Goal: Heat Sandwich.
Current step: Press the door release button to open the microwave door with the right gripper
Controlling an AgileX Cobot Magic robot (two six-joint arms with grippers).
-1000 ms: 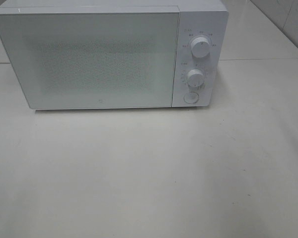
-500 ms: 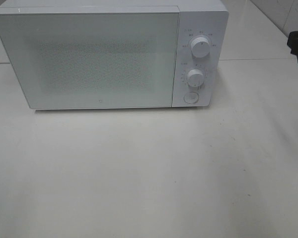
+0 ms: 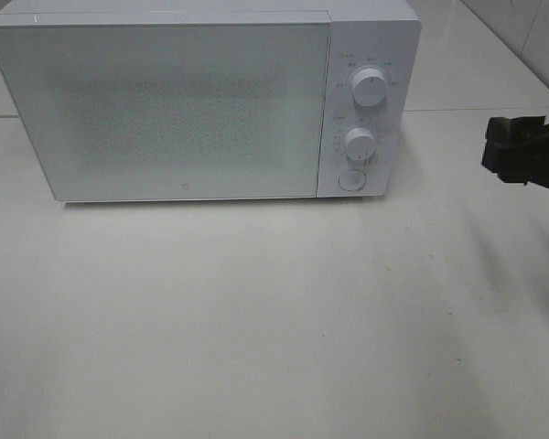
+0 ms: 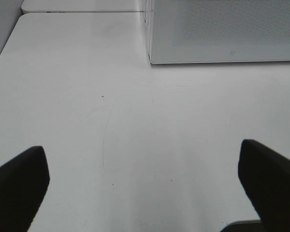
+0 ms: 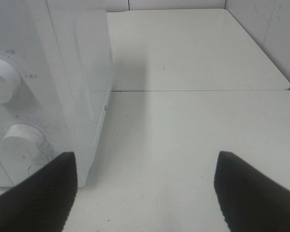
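Note:
No sandwich shows in any view. A white microwave (image 3: 183, 110) stands at the back of the table with its door shut. On its right panel sit two round knobs (image 3: 370, 89) and a round button (image 3: 350, 179). My right gripper (image 3: 496, 151) enters from the right edge, level with the lower knob and apart from the oven. The right wrist view shows that gripper (image 5: 142, 193) open and empty, with the panel (image 5: 19, 135) beside it. My left gripper (image 4: 144, 186) is wide open over bare table, the microwave's front lower corner (image 4: 152, 58) ahead of it.
The white table (image 3: 274, 311) stretches out in front of the microwave. A seam (image 5: 198, 90) joins it to a second table behind. A tiled wall (image 3: 531, 27) rises at the far right.
My right gripper has come into the exterior high view from the right edge and moved down and leftward toward the microwave's panel. The microwave has not changed.

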